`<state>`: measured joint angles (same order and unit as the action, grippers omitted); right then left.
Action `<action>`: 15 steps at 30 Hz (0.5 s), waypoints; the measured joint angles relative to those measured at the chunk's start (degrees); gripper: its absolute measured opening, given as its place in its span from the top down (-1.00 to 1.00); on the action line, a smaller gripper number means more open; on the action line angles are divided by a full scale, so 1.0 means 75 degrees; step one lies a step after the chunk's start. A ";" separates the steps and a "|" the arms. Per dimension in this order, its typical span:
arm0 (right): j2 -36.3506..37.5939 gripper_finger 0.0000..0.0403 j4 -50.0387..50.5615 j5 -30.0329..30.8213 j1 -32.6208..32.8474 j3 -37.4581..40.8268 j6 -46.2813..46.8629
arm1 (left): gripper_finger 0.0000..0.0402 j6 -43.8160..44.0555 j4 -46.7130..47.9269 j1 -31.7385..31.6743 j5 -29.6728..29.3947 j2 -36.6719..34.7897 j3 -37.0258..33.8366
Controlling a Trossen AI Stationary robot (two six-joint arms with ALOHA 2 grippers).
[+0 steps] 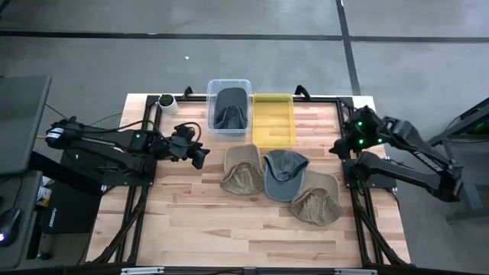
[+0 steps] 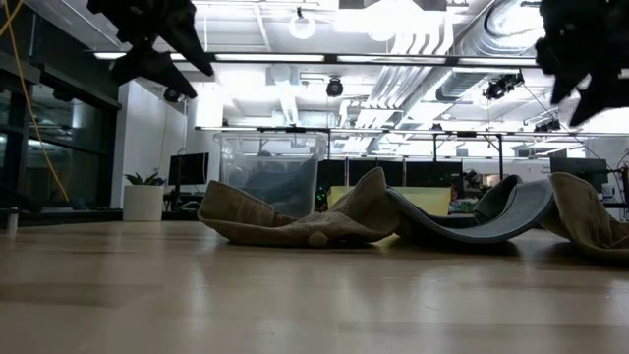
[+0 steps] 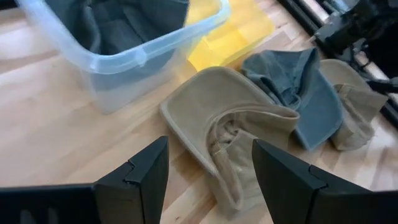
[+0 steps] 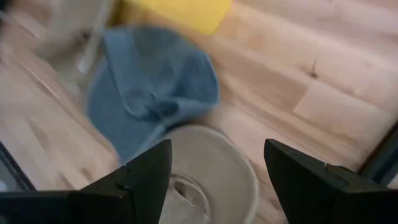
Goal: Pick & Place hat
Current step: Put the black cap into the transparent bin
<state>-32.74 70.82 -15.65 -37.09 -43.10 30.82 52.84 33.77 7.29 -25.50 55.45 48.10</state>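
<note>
— Three hats on the desk: tan hat nearest the clear bin, blue hat touching it on the far side, second tan hat beyond that.
— And inside the bin?
— One dark hat. Yellow tray just beside the bin.
— Left gripper?
— Hovering near the bin, jaws spread, holding nothing.
— Right gripper?
— Well apart from the bin, past the tray, jaws spread, empty.

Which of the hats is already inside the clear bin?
The dark grey hat lies inside the clear bin. The two tan hats and the blue-grey cap lie on the table in front of the bins.
</note>
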 joint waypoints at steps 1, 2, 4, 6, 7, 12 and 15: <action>0.0028 -0.24 0.0001 -0.0042 -0.0001 0.0186 -0.0103 | -0.03 0.0000 -0.0167 0.0000 0.0091 0.0084 0.0004; 0.0046 -0.24 -0.0096 -0.0106 0.0002 0.0345 -0.0174 | -0.03 0.0006 -0.0278 -0.0004 0.0166 0.0156 0.0009; 0.0075 -0.24 -0.0499 -0.0190 0.0002 0.0562 -0.0169 | -0.03 0.0091 -0.0539 -0.0015 0.0365 0.0317 0.0006; 0.0072 -0.24 -0.0667 -0.0159 0.0002 0.0743 -0.0148 | -0.03 0.0245 -0.1018 -0.0015 0.0557 0.0574 0.0014; 0.0071 -0.24 -0.0691 -0.0095 0.0002 0.0820 -0.0140 | -0.03 0.0304 -0.1212 -0.0015 0.0604 0.0735 0.0013; 0.0075 -0.24 -0.1025 0.0068 0.0002 0.1028 -0.0034 | -0.03 0.0669 -0.2544 -0.0017 0.0896 0.1658 0.0012; 0.0072 -0.24 -0.1136 0.0239 -0.0001 0.1089 -0.0048 | -0.03 0.0816 -0.3490 -0.0017 0.1000 0.2281 0.0012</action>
<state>-32.21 62.30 -13.86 -37.10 -34.94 30.46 58.96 7.60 7.16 -18.00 72.55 48.18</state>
